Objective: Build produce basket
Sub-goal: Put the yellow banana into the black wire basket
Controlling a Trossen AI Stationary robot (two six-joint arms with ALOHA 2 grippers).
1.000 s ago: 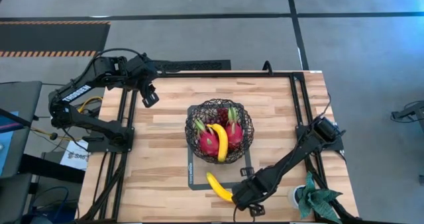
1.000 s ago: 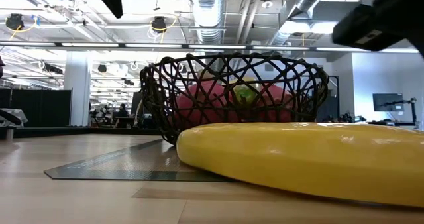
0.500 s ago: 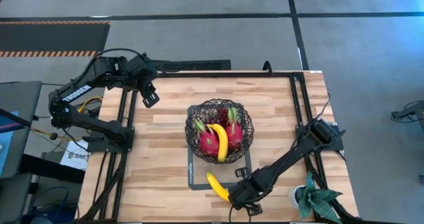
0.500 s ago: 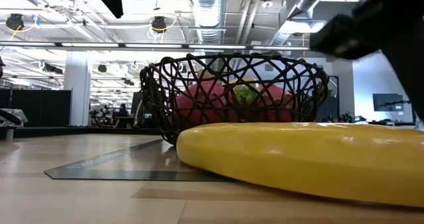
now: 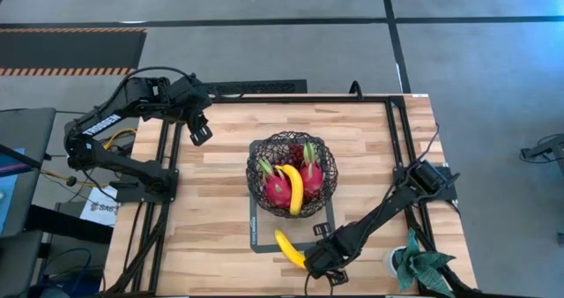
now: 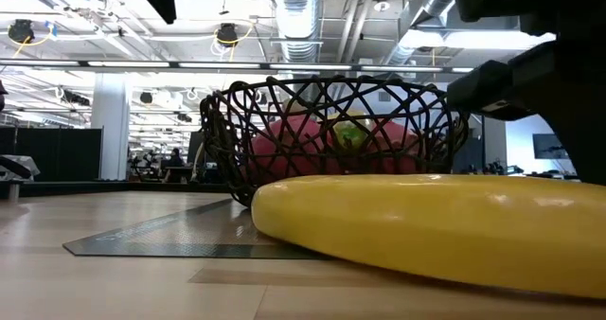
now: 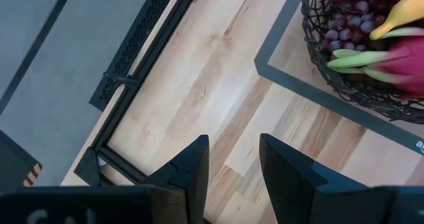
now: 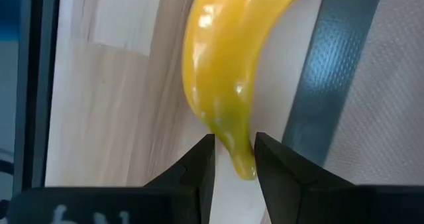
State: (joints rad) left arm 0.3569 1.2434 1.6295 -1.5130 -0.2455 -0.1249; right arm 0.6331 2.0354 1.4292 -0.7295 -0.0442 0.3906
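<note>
1. Basket: dark wire bowl, sitting at the middle of the table on a grey-bordered mat.
2. Produce inside: two dragon fruits, one banana and dark grapes are lying in the basket; only the left wrist view is showing the grapes clearly.
3. Loose banana: lying on the table near the front edge, just in front of the basket; the low view is showing it huge in the foreground, hiding the basket's foot.
4. Right end effector: reaching the loose banana's near tip. The right wrist view is showing the tip sitting between narrowly parted fingers; whether they are pressing it cannot be told.
5. Left end effector: hanging over the far left of the table, well apart from the basket, fingers narrowly parted around nothing.
6. Potted plant: standing at the near right corner.
</note>
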